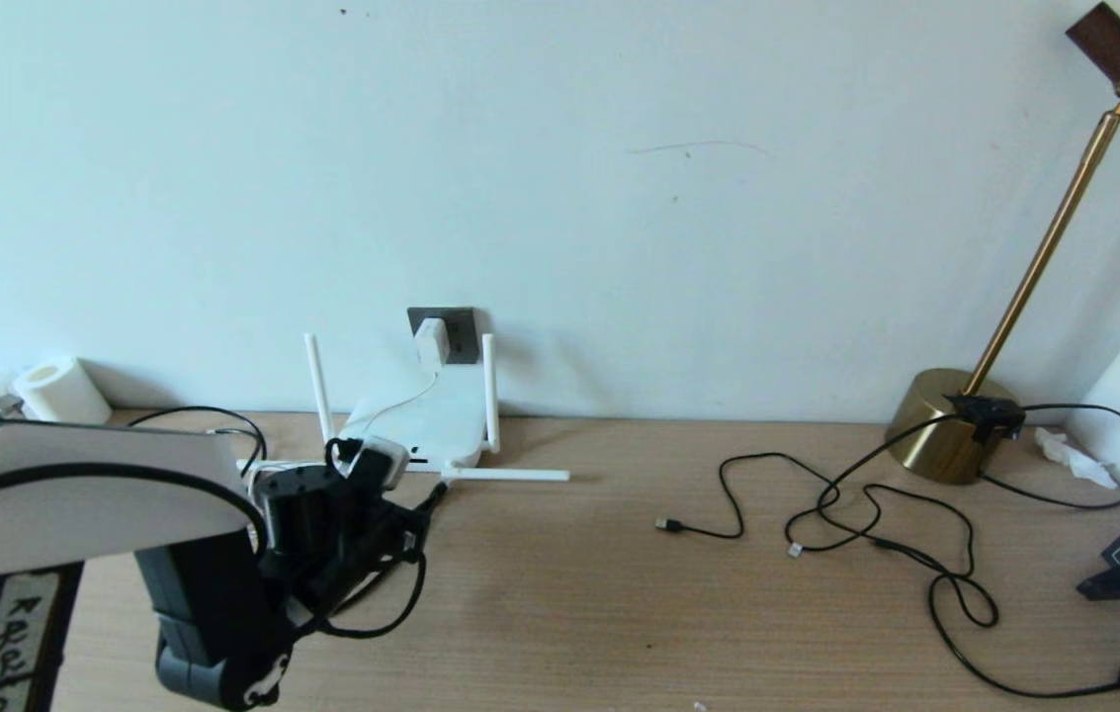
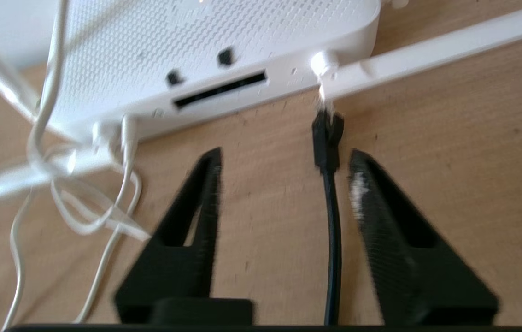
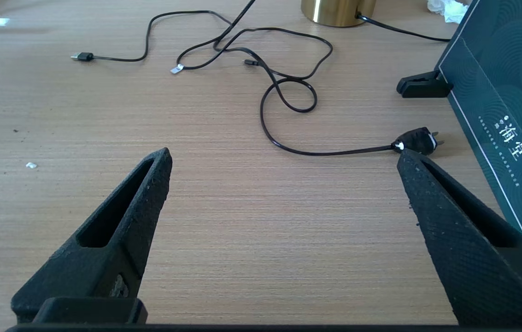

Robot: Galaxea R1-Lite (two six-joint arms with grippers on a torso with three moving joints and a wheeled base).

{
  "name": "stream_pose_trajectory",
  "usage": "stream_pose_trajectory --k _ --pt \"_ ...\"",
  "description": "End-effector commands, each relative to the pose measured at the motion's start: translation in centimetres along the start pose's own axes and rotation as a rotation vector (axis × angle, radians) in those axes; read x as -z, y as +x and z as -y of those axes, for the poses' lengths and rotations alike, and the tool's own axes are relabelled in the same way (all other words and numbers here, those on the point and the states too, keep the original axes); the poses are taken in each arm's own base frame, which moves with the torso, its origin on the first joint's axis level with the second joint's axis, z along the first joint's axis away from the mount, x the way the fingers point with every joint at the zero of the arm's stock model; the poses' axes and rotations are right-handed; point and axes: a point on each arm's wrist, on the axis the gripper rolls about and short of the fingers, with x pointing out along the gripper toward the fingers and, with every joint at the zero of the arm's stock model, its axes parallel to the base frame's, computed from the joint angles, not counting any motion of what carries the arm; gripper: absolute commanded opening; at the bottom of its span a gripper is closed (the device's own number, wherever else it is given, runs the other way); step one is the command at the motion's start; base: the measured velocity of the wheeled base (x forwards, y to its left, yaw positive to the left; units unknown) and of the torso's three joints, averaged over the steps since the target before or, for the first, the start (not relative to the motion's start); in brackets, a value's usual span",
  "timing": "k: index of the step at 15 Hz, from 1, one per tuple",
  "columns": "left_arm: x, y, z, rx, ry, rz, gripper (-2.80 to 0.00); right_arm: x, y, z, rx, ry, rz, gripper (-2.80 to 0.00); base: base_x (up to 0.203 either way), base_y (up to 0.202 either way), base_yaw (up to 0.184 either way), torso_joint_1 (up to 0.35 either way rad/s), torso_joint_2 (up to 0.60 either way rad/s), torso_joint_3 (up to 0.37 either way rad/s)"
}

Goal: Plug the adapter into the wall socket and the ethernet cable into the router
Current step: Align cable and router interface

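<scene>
While the small white cube adapter (image 1: 430,342) sits in the dark grey wall socket (image 1: 459,334), bare wooden desk (image 1: 619,613) stretches rightward. Left hand (image 2: 284,159) spreads around the glossy black ethernet cable (image 2: 330,193), connector just short of the flat white router's (image 2: 224,50) edge. Right hand (image 3: 284,161) spreads over open desk.

The white adapter (image 1: 431,341) is sitting plugged into the dark grey wall socket (image 1: 456,333), its thin cord trailing down. Below, the white router (image 1: 426,425) is lying flat on the counter (image 1: 619,583), the black ethernet cable (image 2: 330,193) pointing toward its edge, unplugged.
</scene>
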Motion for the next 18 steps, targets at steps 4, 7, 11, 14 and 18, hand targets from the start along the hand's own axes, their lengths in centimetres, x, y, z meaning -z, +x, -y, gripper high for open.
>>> stream_pose_trajectory --k 4,7,11,14,18 --pt "1.2 1.4 0.9 0.031 0.02 -0.028 0.0 0.0 0.0 0.0 0.0 0.001 -0.003 0.0 0.0 0.0 0.0 0.0 0.0 0.0" --pt "1.7 2.5 0.9 0.021 0.016 -0.03 0.0 0.0 0.0 0.0 0.0 0.0 -0.003 0.0 0.0 0.0 0.0 0.0 0.0 0.0" --pt "2.1 3.1 0.6 0.006 0.009 -0.034 -2.8 0.0 0.0 0.0 0.0 0.0 -0.004 0.0 0.0 0.0 0.0 0.0 0.0 0.0" --pt "2.4 2.6 0.6 0.014 -0.002 -0.054 -2.8 0.0 0.0 0.0 0.0 0.0 -0.003 0.0 0.0 0.0 0.0 0.0 0.0 0.0" --pt "3.2 1.7 0.1 0.04 -0.044 -0.084 -2.8 0.0 0.0 0.0 0.0 0.001 -0.003 0.0 0.0 0.0 0.0 0.0 0.0 0.0"
